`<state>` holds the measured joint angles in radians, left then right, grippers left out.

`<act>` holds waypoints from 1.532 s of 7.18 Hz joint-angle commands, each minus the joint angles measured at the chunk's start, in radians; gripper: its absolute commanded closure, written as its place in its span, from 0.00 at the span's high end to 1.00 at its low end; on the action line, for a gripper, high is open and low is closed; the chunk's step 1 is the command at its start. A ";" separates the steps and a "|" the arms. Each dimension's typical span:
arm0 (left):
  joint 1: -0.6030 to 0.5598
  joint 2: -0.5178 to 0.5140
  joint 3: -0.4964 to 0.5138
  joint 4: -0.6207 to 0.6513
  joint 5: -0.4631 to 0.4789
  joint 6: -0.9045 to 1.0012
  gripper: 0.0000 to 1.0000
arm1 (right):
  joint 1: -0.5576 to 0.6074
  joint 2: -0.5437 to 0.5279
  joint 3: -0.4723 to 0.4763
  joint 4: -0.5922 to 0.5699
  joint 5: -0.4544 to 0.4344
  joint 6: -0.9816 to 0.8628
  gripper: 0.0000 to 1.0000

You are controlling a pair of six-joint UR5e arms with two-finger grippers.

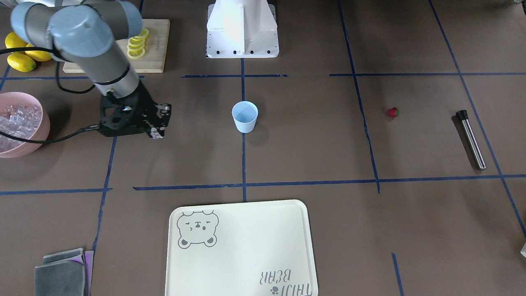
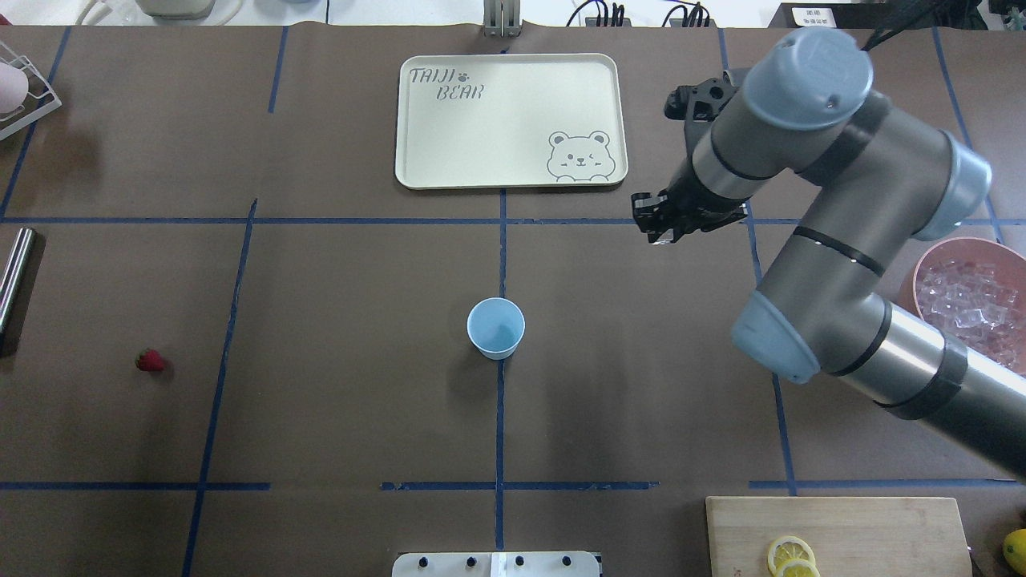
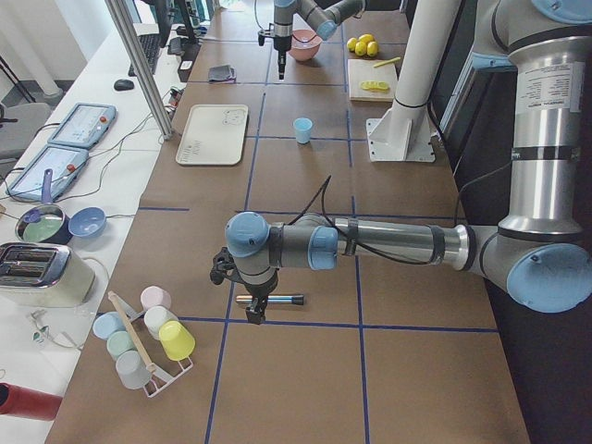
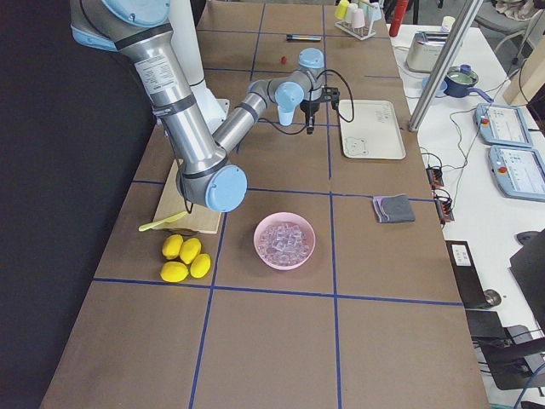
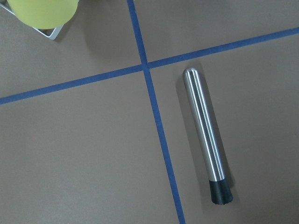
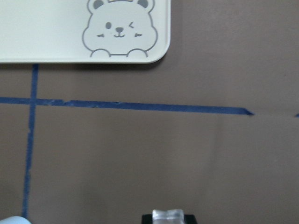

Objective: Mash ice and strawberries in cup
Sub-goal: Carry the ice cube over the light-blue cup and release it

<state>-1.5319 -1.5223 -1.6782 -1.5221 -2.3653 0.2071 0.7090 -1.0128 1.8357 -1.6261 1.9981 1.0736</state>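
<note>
Currently, right gripper [image 2: 659, 231]: fingertips pinched on one clear ice cube [image 6: 168, 217]; hangs over bare table just off the bear corner of the tray [image 2: 513, 58]
ice [image 2: 962, 298]: heap of clear cubes in the pink bowl [image 1: 39, 142], at the robot's right end of the table, well apart from the cup
cup [image 1: 245, 117]: pale blue, upright on the centre tape line, nothing touching it; right gripper is off to its side, nearer the tray
strawberry [image 1: 392, 112]: red with green cap, lying on the table on the robot's left side, between cup and muddler, well apart from both
left gripper [image 3: 252, 314]: hangs over the muddler; shown only in the left side view, so I cannot tell whether its fingers are spread or closed
muddler [image 5: 205, 135]: steel rod with black tip, lying flat beside a tape crossing
cutting board [image 1: 158, 49]: lemon slices [image 1: 136, 45] on it, whole lemons [image 1: 20, 61] just beside
</note>
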 commanded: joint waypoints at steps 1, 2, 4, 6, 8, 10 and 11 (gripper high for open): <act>-0.001 -0.001 0.000 -0.001 0.000 0.000 1.00 | -0.159 0.156 -0.003 -0.110 -0.154 0.181 0.00; 0.001 -0.001 0.002 0.000 0.000 0.000 1.00 | -0.202 0.239 -0.066 -0.116 -0.197 0.246 0.00; 0.003 -0.001 0.002 0.000 0.000 0.000 1.00 | -0.281 0.336 -0.215 -0.115 -0.272 0.302 0.00; 0.003 -0.001 0.002 -0.001 -0.002 0.000 1.00 | -0.286 0.318 -0.214 -0.116 -0.275 0.301 0.00; 0.003 -0.001 0.000 -0.001 -0.002 0.000 1.00 | -0.286 0.316 -0.213 -0.116 -0.269 0.299 0.16; 0.003 -0.001 -0.003 -0.001 -0.002 0.000 1.00 | -0.290 0.304 -0.211 -0.113 -0.274 0.301 0.99; 0.004 -0.001 -0.005 -0.001 -0.002 0.000 1.00 | -0.290 0.304 -0.207 -0.113 -0.272 0.301 0.99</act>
<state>-1.5289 -1.5236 -1.6809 -1.5232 -2.3669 0.2071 0.4198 -0.7063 1.6254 -1.7406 1.7238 1.3743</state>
